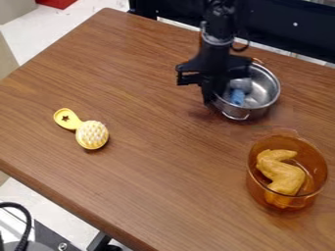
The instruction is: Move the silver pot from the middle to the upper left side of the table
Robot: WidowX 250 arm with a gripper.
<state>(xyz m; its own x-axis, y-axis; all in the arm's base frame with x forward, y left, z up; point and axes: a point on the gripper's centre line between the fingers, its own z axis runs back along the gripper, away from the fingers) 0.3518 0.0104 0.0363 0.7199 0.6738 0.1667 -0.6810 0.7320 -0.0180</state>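
The gripper (210, 94) is at the pot (264, 94), whose rim likely suits pinching, but I cannot tell the jaws' opening or hold.

we see a brown wood-grain table (137, 176). from the tip of the gripper (210, 97), we find a round silver pot (265, 83) just beside it, to the right in our view, with a loop handle facing us. well apart to the left and nearer us lies a yellow item (91, 135) with a round, bumpy head. to the right and nearer us stands a see-through amber bowl (288, 204).
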